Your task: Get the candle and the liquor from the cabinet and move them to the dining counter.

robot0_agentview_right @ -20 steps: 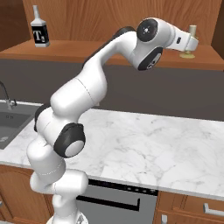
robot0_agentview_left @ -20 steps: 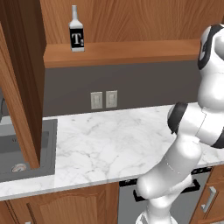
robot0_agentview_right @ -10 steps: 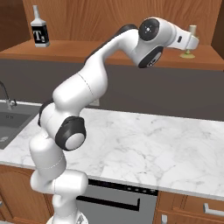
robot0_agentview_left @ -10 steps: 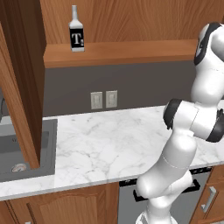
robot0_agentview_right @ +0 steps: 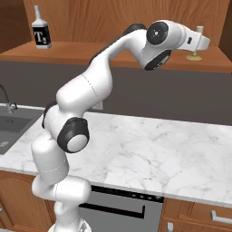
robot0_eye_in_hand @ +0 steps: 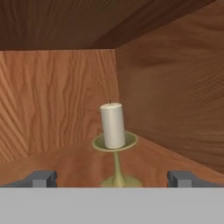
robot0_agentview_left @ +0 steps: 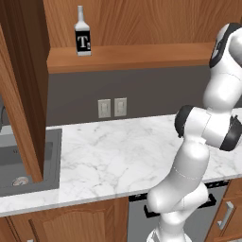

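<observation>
The candle (robot0_eye_in_hand: 113, 126), a cream pillar on an olive-gold stemmed holder, stands at the right end of the cabinet shelf (robot0_eye_in_hand: 65, 159). My gripper (robot0_eye_in_hand: 112, 179) is open just in front of it, and its fingertips (robot0_eye_in_hand: 41, 178) sit wide on either side of the holder's foot without touching it. In the right base view the hand reaches the candle (robot0_agentview_right: 195, 55) at the shelf's right end and covers part of it. The liquor (robot0_agentview_left: 82, 37) (robot0_agentview_right: 41, 34), a square bottle with a black "T" label, stands upright at the left end of the shelf (robot0_agentview_left: 142, 56).
An open reddish-brown cabinet door (robot0_agentview_left: 21, 80) juts out at the left, over the grey sink (robot0_agentview_left: 19, 160). Below the shelf lies the marble worktop (robot0_agentview_left: 118, 156) with wall outlets (robot0_agentview_left: 112, 108) behind it. A dishwasher front (robot0_agentview_right: 118, 208) sits under the worktop.
The arm has stretched further, and the hand has moved right along the shelf, closer to the candle. The liquor has not moved.
</observation>
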